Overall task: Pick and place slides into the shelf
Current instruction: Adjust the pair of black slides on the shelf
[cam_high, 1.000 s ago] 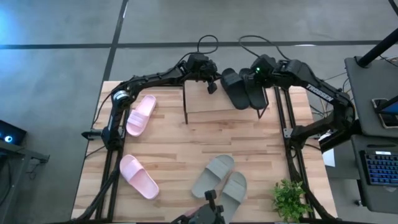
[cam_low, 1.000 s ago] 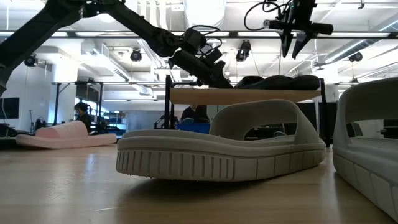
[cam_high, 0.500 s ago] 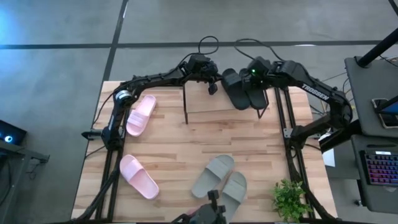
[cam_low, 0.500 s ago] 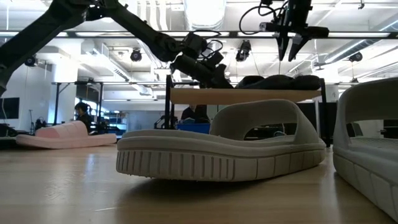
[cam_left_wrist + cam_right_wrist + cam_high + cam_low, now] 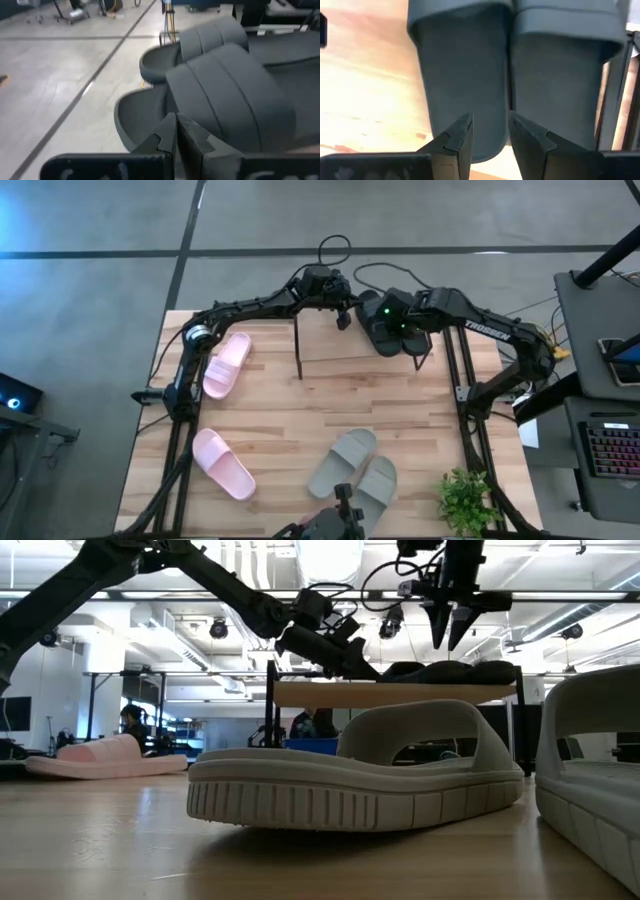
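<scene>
Black open-toe slide sandals with wide straps [image 5: 392,332] are lying as a pair, side by side and touching, on the right end of the small low shelf with a light wooden top board and thin black metal legs [image 5: 335,345], which is standing at the far edge of the table [image 5: 300,425]. The right claw [image 5: 449,638] is hanging directly above this pair with its two dark fingers [image 5: 457,136] parted and pointing down, gripping nothing; in the right wrist view both black soles are showing just past the fingertips. The left claw [image 5: 342,320] is clenched, its fingers [image 5: 170,135] pressed together with nothing between them, and is sitting just beside the toe end of the black pair, over the shelf's top board. Farther out, one pale pink slide sandal [image 5: 227,365] is lying on the table near the left arm's base, and its mate [image 5: 224,463] is lying nearer the front left. The grey-green slide sandals [image 5: 353,469] are resting together near the front edge, beside a small green plant [image 5: 466,498].
</scene>
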You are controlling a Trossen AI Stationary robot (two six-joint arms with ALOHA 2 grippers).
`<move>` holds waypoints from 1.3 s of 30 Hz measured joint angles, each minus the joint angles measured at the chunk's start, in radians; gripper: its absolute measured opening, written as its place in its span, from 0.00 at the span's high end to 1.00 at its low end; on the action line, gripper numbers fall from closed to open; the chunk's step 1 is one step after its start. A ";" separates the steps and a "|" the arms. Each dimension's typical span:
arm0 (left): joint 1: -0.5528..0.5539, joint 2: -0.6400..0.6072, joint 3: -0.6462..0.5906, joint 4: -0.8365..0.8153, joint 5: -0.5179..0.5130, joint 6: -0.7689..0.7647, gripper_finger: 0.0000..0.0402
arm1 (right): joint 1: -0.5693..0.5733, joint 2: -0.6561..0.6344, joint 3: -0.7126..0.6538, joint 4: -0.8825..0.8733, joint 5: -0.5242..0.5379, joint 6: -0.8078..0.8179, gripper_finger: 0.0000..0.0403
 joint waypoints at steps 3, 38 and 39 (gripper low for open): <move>0.001 -0.005 0.000 -0.030 -0.001 0.000 1.00 | 0.023 0.016 0.000 0.000 -0.017 0.003 0.73; 0.028 -0.027 0.042 -0.192 -0.153 0.002 1.00 | 0.075 0.084 -0.079 0.148 -0.105 -0.017 0.98; 0.028 -0.027 0.042 -0.199 -0.153 0.002 1.00 | 0.075 0.084 -0.079 0.164 -0.112 -0.021 0.98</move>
